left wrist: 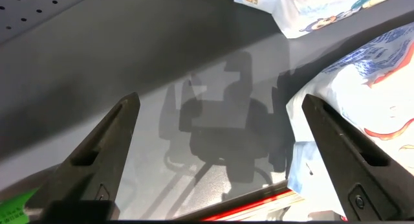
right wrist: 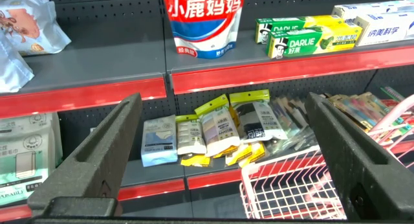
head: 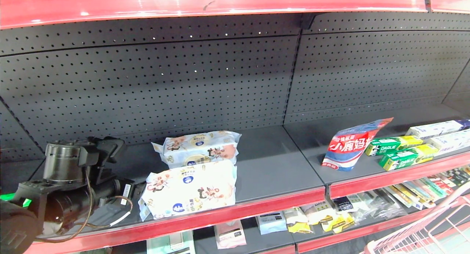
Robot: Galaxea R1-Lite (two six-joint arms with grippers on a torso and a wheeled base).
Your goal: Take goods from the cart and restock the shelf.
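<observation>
On the shelf [head: 271, 166] sit wipe packs [head: 189, 189], a pouch [head: 349, 145], toothpaste boxes [head: 398, 153].

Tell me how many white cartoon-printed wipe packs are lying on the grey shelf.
2. The front pack lies at the shelf's red edge beside the left gripper; the rear pack lies just behind it, nearer the pegboard. Neither seems to hide another.
</observation>
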